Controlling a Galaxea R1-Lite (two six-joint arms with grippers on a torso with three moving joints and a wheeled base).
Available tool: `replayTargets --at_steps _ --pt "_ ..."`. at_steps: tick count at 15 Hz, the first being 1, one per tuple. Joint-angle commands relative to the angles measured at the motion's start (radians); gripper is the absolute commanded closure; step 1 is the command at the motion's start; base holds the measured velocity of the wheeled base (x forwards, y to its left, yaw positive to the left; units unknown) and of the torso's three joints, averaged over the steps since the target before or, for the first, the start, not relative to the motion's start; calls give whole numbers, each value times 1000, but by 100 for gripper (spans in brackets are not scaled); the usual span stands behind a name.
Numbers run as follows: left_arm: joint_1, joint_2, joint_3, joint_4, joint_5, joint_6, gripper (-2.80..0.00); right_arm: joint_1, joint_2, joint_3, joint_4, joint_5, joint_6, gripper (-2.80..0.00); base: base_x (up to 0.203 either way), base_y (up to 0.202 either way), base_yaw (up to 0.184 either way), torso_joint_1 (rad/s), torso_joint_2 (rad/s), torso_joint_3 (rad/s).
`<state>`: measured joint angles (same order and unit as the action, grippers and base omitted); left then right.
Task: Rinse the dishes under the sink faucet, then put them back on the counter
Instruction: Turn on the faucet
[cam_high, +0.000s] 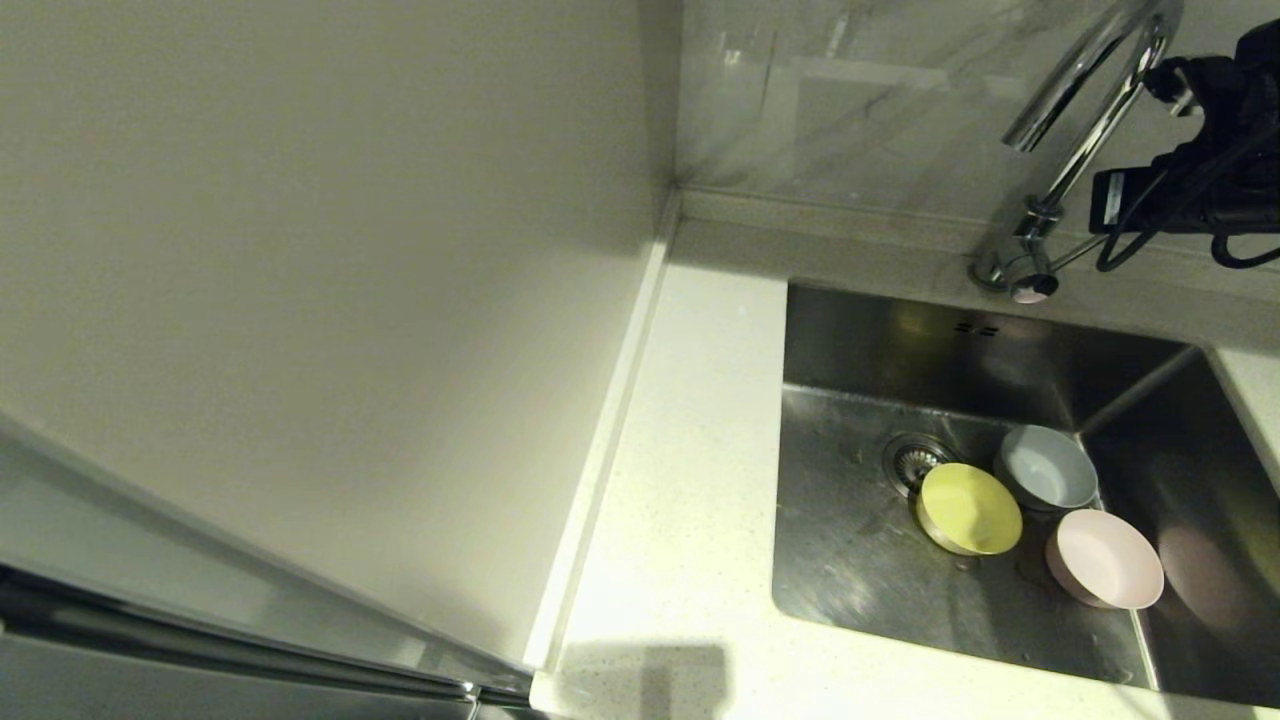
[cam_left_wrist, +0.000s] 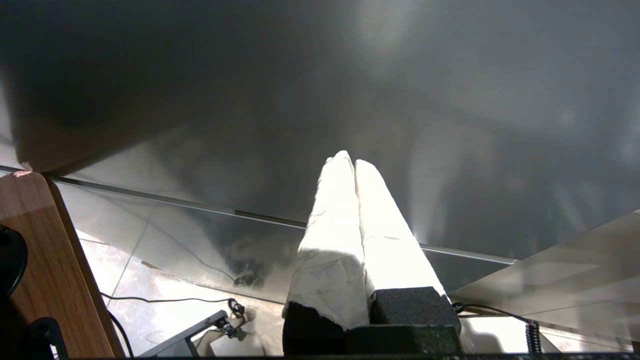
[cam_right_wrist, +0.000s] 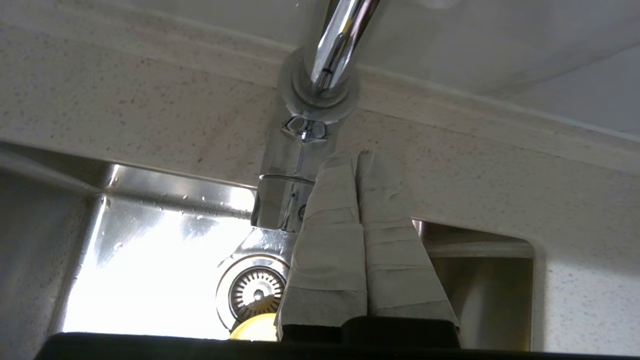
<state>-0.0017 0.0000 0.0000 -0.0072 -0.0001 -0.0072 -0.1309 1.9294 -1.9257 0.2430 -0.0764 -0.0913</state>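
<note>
Your right gripper (cam_right_wrist: 357, 156) is pressed shut on nothing, beside the faucet (cam_high: 1085, 130) base at the far right, probably to nudge the lever. The three dishes (cam_high: 968, 508) wait in the sink (cam_high: 850, 560), right of the desk (cam_high: 690, 520). The left gripper (cam_left_wrist: 354, 162), parked, is closed and empty too. No writing shows.

I see three bowls upright in the steel sink (cam_high: 850, 560): yellow-green bowl (cam_high: 969, 508) beside the drain (cam_high: 912, 459), grey-blue bowl (cam_high: 1046, 468) touching it, pink bowl (cam_high: 1104, 558) just beside. Chrome faucet (cam_high: 1075, 150) stands behind on the white speckled worktop (cam_high: 690, 520).
</note>
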Motion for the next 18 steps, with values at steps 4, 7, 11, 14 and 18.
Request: replayTargets --at_steps 4,7,11,14,18 --pt "0 0 3 0 0 0 0 0 45 -33 -7 1 -3 0 0 0 0 0 0 0" --pt "0 0 3 0 0 0 0 7 67 -41 -33 1 -14 0 0 0 0 0 0 0" --pt "0 0 3 0 0 0 0 7 93 -46 -79 0 -60 0 0 0 0 0 0 0" --pt "0 0 3 0 0 0 0 5 109 -47 -125 -7 -113 0 0 0 0 0 0 0" --pt "0 0 3 0 0 0 0 -13 118 -48 -128 -44 -207 0 0 0 0 0 0 0"
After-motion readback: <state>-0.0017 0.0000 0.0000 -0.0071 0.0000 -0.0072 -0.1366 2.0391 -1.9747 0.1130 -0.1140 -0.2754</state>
